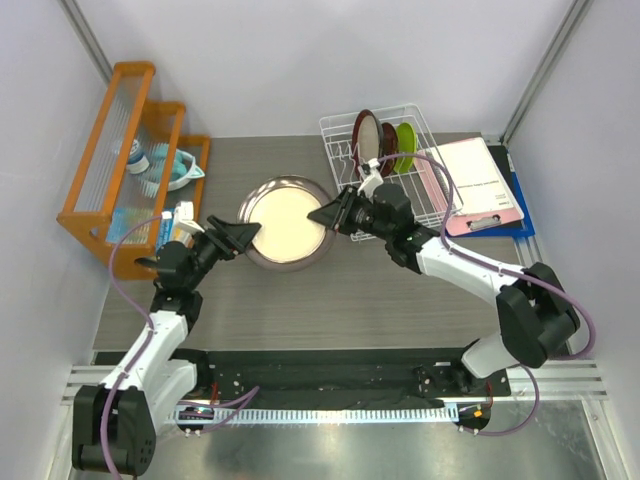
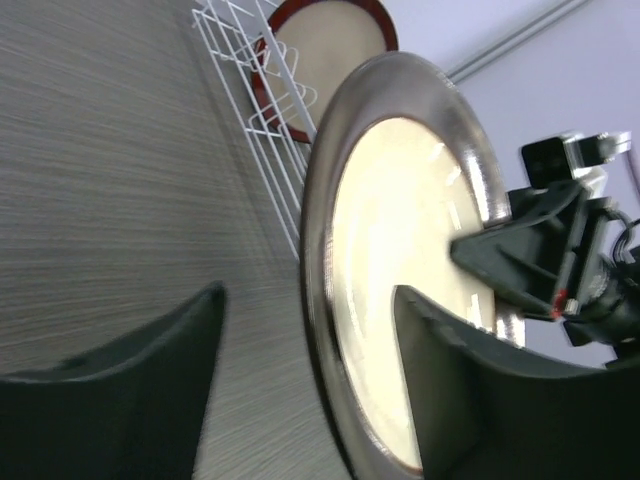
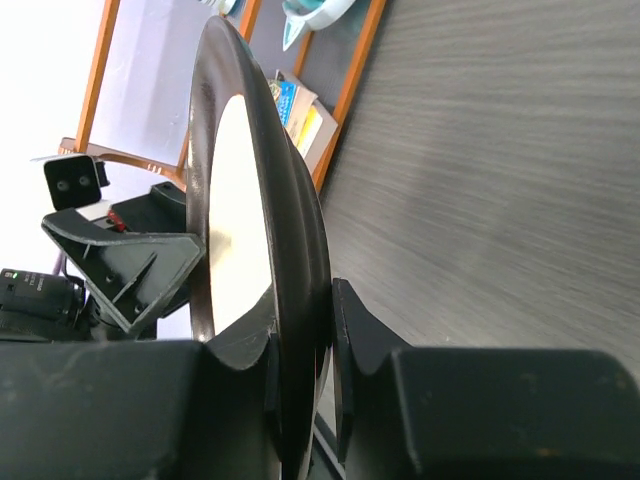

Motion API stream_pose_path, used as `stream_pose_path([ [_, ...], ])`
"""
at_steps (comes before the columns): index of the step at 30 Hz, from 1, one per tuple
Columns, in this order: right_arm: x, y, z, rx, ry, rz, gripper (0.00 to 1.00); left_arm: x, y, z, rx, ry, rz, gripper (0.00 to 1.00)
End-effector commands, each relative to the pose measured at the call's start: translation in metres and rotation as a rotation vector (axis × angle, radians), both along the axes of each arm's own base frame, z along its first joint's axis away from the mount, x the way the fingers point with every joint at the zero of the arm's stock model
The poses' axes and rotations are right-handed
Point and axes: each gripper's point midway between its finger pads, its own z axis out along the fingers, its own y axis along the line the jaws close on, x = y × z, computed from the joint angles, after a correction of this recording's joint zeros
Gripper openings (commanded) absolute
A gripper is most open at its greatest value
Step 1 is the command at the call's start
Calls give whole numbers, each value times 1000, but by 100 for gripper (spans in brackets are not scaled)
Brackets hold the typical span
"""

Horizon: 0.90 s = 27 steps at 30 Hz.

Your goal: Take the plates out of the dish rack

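Black fingers (image 3: 352, 318) of the right gripper (image 3: 300, 335) are filling the foreground of the right wrist view and are pinching the edge of the grey-rimmed cream plate (image 3: 235, 220), one finger on each face of the rim. That plate (image 1: 287, 222) is being held out of the dish rack (image 1: 330, 140), just off the rack's front left corner and over the table (image 1: 300, 300). It is hanging well clear of the tabletop.

The right gripper (image 1: 333, 212) is gripping the side of the rim that is facing the dish rack. The left gripper (image 1: 240, 236) is reaching in at the side facing away from the rack, and its jaws are standing wide. In the left wrist view, one finger (image 2: 190, 350) is lying off the plate with a gap showing before the rim, while the other is lying over the cream face.

Three plates are standing upright among the prongs at the back of the dish rack: the dark-red-rimmed cream plate (image 1: 366, 135), then the dark red plate (image 1: 388, 145), then the lime green plate (image 1: 405, 147). A pink clipboard (image 1: 470, 185) is lying against the rack's right side. An orange wooden shelf (image 1: 120, 150) is standing well to the left of the dish rack.
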Motion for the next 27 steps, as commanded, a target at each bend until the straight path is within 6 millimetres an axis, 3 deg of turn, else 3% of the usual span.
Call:
stream_pose_path([
  [1, -10, 12, 91, 301, -157, 94, 1, -2, -9, 17, -33, -69, -55, 58],
  [5, -10, 15, 87, 305, -154, 114, 1, -2, -9, 6, -26, -39, -56, 35],
  [9, -7, 18, 82, 308, -139, 135, 1, 1, -11, -6, -10, -5, -68, 1],
  [16, 0, 22, 66, 281, -104, 173, 1, 7, -6, -19, 41, 34, -45, 0],
  [17, 0, 21, 61, 258, -102, 178, 14, 7, -3, -26, 58, 65, -30, 0],
  [19, 6, 16, 61, 225, -112, 160, 23, 12, 7, -26, 86, 79, 35, 0],
  [20, 10, 12, 51, 185, -79, 140, 38, 11, 11, -34, 117, 108, 52, 0],
  [22, 21, 0, 53, 136, -112, 94, 46, 14, 22, -36, 144, 135, 117, 0],
  [23, 24, -5, 44, 99, -82, 76, 51, 14, 25, -36, 161, 132, 127, 0],
  [24, 34, -14, 45, 63, -107, 38, 60, 15, 28, -36, 168, 134, 143, 0],
  [27, 44, -33, 47, -11, -121, -16, 60, 15, 35, -34, 177, 137, 184, 0],
])
